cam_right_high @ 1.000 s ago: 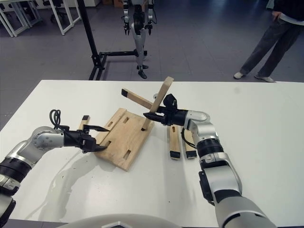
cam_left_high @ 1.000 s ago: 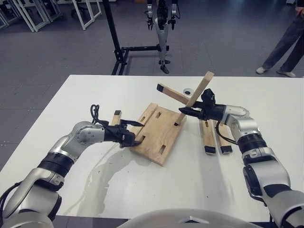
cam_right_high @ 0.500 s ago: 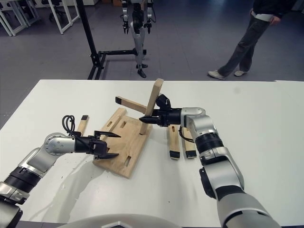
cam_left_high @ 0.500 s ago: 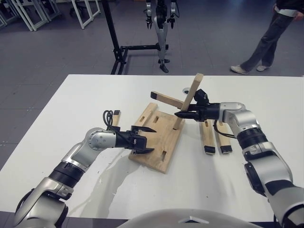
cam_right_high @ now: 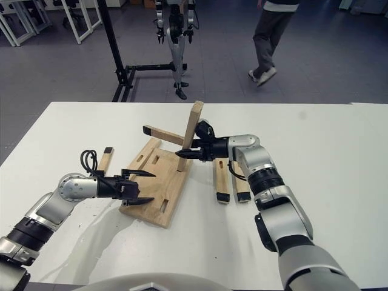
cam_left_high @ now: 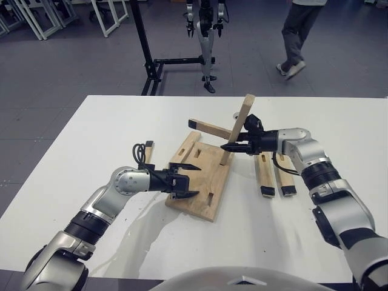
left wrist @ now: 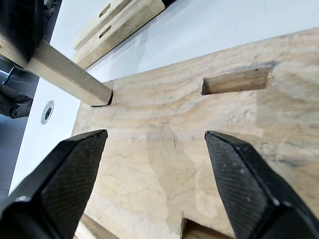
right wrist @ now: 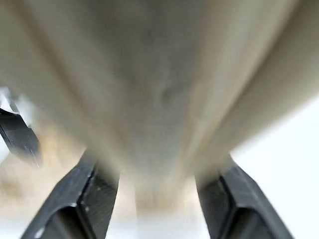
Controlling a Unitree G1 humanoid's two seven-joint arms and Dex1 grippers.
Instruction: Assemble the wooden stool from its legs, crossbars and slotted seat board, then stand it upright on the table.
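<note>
One slotted seat board (cam_left_high: 202,174), two loose legs (cam_left_high: 264,174) (cam_left_high: 284,179), one held leg (cam_left_high: 241,121), one crossbar (cam_left_high: 209,127), one short stick (cam_left_high: 148,149).

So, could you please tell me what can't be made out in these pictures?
Whether the pale wooden leg sits in a slot of the flat slotted seat board: too small in the eye views; in the left wrist view its own end covers the slot.
Where the right gripper clamps it: right wrist view, wood blurred.
Whether the open left gripper touches the board: too small in the eye views.
</note>
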